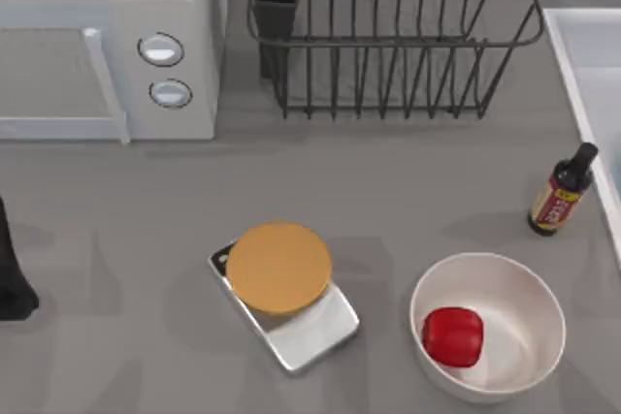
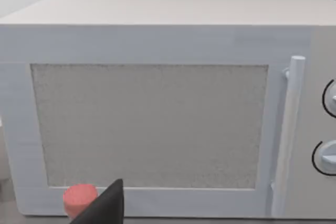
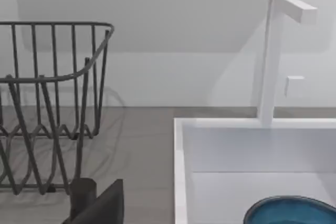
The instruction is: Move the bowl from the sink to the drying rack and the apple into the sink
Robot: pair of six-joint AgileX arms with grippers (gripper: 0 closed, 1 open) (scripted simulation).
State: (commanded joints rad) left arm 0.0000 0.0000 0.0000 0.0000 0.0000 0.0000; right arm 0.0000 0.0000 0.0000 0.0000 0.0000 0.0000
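Nothing looks done: the bowl [image 3: 291, 211] is sitting in the sink [image 3: 181, 171] ahead of the right gripper [image 3: 100, 205], whose grip I cannot tell, and the apple [image 1: 453, 335] is lying in a white bowl [image 1: 529, 298].

Matt grey tabletop [image 1: 417, 181], smooth. Dark wire drying rack [image 1: 388, 46] of thin metal bars with a black cup. Glossy red apple [image 1: 453, 336] in a smooth white bowl [image 1: 524, 288] with a soft sheen. Brushed-metal scale [image 1: 315, 332] under a matt orange disc [image 1: 279, 267]. Dark glass bottle [image 1: 561, 191], paper label. Teal-blue bowl [image 3: 294, 211], glazed, in the smooth pale sink [image 3: 181, 177]. Speckled microwave door [image 2: 152, 124].
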